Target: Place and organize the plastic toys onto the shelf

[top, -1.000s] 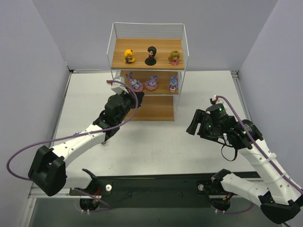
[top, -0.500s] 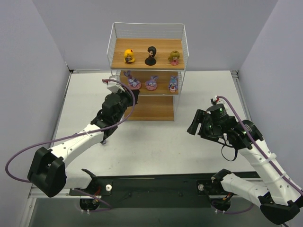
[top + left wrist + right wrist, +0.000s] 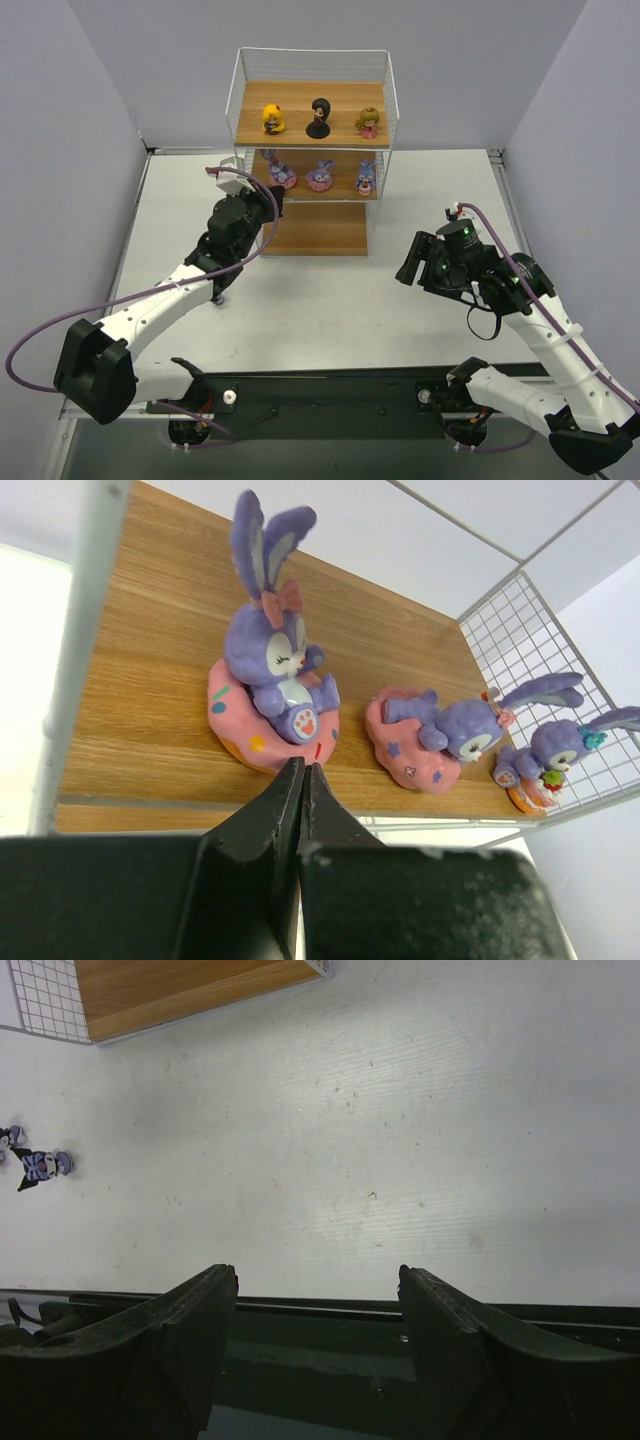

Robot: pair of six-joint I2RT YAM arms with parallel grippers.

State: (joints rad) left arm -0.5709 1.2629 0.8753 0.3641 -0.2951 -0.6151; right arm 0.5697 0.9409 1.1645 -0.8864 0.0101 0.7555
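Observation:
The shelf [image 3: 240, 110] holds a yellow doll [image 3: 271, 118], a black doll [image 3: 319, 118] and an olive-pink doll [image 3: 368, 122] on its top board. Three purple bunnies stand on the middle board [image 3: 150, 700]: one sitting in a pink ring [image 3: 275, 695], one lying down [image 3: 440, 735], one at the right [image 3: 545, 760]. My left gripper [image 3: 303, 770] is shut and empty, its tips just in front of the first bunny at the board's front edge. My right gripper [image 3: 318, 1275] hangs open and empty over the table. A small dark blue-purple toy [image 3: 40, 1165] stands on the table.
The shelf's bottom board [image 3: 180, 990] shows bare wood at its near corner. A second small figure [image 3: 10, 1135] sits at the right wrist view's left edge. White wire mesh [image 3: 520, 630] closes the shelf's right side. The black base rail [image 3: 330, 390] runs along the table's near edge.
My left gripper has moved a little to the left at the front of the middle board, staying shut. The right arm has not moved.

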